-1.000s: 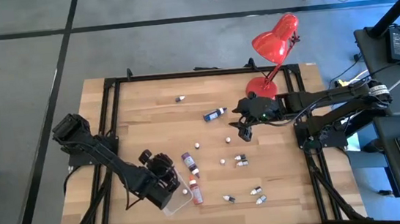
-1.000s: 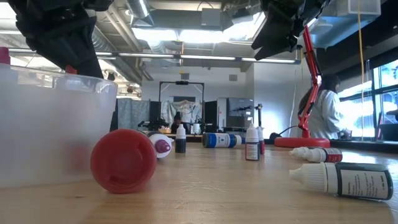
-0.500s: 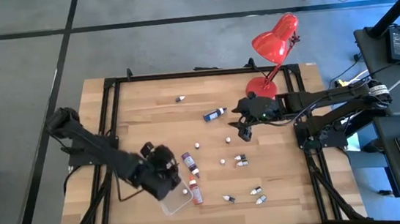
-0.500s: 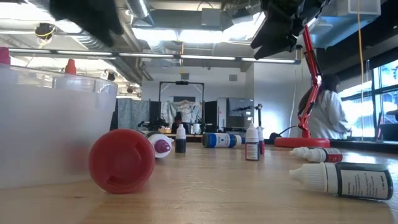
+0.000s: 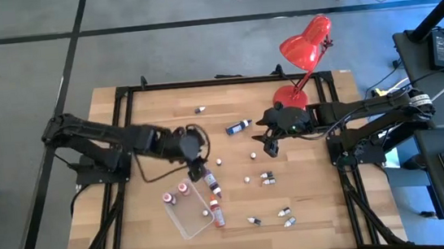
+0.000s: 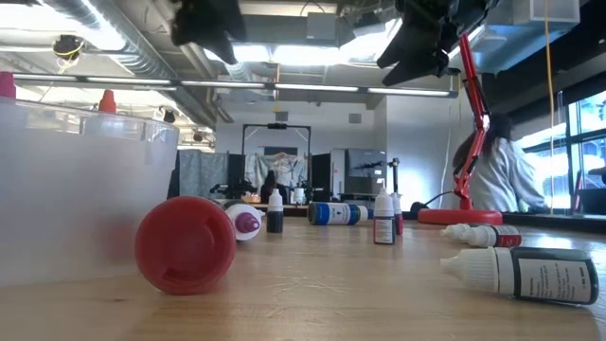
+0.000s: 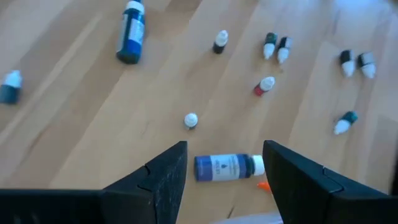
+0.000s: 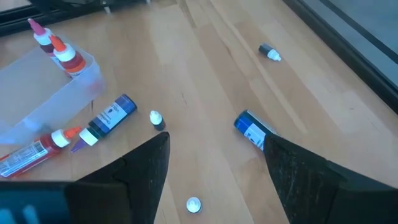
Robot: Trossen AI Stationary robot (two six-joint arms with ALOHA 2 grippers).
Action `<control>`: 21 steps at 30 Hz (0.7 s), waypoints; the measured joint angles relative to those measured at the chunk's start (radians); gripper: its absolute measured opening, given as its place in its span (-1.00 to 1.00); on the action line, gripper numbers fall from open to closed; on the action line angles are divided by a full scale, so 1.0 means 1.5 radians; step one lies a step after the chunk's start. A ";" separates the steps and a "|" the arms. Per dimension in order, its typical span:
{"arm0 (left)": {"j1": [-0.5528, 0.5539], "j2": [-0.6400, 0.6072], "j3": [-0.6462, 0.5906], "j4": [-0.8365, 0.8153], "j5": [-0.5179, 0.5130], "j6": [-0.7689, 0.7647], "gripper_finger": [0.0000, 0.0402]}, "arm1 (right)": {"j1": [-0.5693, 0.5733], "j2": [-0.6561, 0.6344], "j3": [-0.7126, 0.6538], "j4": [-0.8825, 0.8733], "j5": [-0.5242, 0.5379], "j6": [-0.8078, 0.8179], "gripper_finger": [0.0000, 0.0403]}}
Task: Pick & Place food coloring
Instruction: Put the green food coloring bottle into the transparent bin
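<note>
Blue-labelled dropper bottle (image 7: pixel 227 167) lies at six o'clock under left gripper (image 7: pixel 225 171), fingers apart; label print unreadable

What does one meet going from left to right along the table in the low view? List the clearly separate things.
Clear plastic tray → big round red bottle bottom facing the camera → small upright dark dropper bottle → blue bottle lying down → red desk lamp base → dark bottle lying nearest, white cap.

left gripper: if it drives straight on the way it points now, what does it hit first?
Likely the blue-labelled bottle lying on its side between the open fingers of the left gripper; it sits at bottom centre in the wrist view. Depth is unclear, so that is a best guess.
</note>
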 joint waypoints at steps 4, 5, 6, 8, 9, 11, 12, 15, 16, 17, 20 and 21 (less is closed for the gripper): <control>0.045 0.007 0.000 0.042 0.069 0.061 0.03 | 0.000 0.000 0.000 -0.005 0.000 0.017 0.30; 0.050 0.010 0.000 0.048 0.070 0.085 0.03 | 0.000 0.000 0.000 -0.008 0.000 0.017 0.30; 0.052 0.015 0.000 0.059 0.070 0.113 0.03 | 0.000 0.000 0.000 -0.009 0.000 0.017 0.30; 0.058 0.025 0.000 0.080 0.071 0.178 0.03 | 0.000 0.000 0.000 -0.011 0.000 0.016 0.30; 0.059 0.033 0.000 0.084 0.071 0.207 0.03 | 0.000 0.000 0.000 -0.011 0.000 0.016 0.30; 0.060 0.054 0.000 0.097 0.070 0.258 0.03 | 0.000 0.000 0.000 -0.011 0.000 0.016 0.30; 0.060 0.066 0.000 0.098 0.071 0.279 0.03 | 0.000 0.000 0.000 -0.011 0.000 0.016 0.30; 0.059 0.107 0.000 0.101 0.064 0.302 0.03 | 0.000 0.000 0.000 -0.011 0.000 0.016 0.30; 0.059 0.122 0.000 0.098 0.061 0.299 0.03 | 0.000 0.000 0.000 -0.011 0.000 0.016 0.30; 0.059 0.138 -0.001 0.102 0.060 0.294 0.03 | 0.000 0.000 0.000 -0.011 0.000 0.016 0.30; 0.063 0.180 -0.001 0.107 0.056 0.286 0.03 | 0.000 0.000 0.000 -0.011 0.000 0.016 0.30; 0.063 0.194 -0.001 0.117 0.051 0.286 0.03 | 0.000 -0.001 0.000 -0.011 0.000 0.016 0.30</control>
